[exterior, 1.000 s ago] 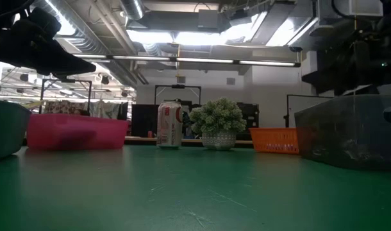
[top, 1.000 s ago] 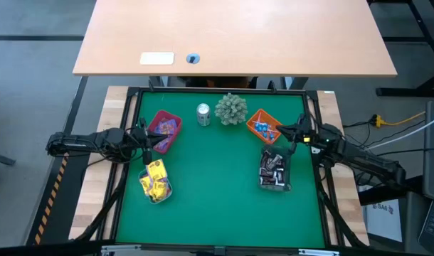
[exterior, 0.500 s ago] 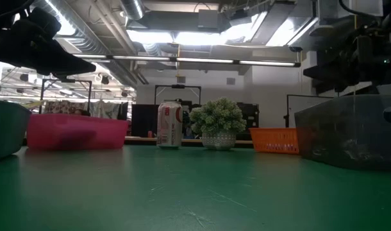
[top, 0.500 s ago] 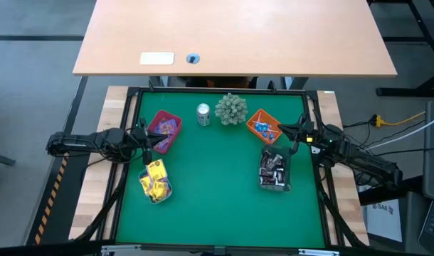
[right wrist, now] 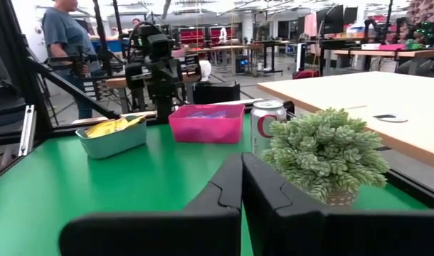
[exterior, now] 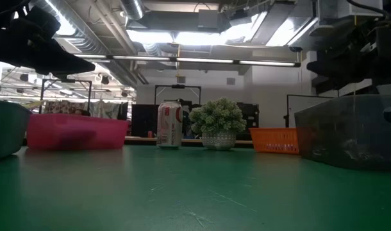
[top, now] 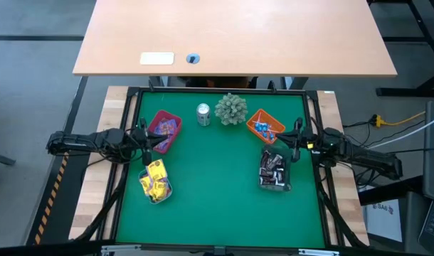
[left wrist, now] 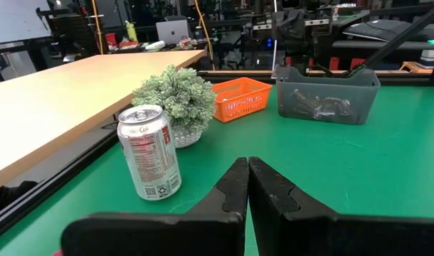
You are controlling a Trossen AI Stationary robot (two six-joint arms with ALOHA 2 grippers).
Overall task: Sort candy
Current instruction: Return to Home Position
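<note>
The candy lies sorted in four trays. Yellow packets fill a grey tray (top: 155, 181) near the left edge. Purple and red pieces sit in the pink tray (top: 163, 129), blue pieces in the orange tray (top: 262, 126), and brown bars in the dark bin (top: 275, 171). My left gripper (top: 150, 142) hovers shut between the pink tray and the grey tray; its fingers meet in the left wrist view (left wrist: 247, 171). My right gripper (top: 287, 139) hovers shut between the orange tray and the dark bin, with its fingers closed in the right wrist view (right wrist: 242, 167). Neither holds candy.
A silver can (top: 203, 114) and a green spiky plant ball (top: 231, 108) stand at the far edge between the pink and orange trays. The green mat's middle (top: 213, 178) is bare. A wooden desk (top: 235, 35) lies beyond the table. A person (right wrist: 60, 43) stands in the room behind.
My right gripper has shifted a little toward the near edge, from beside the orange tray toward the far end of the dark bin, and its arm now lies more level across the table's right edge. The trays have not moved.
</note>
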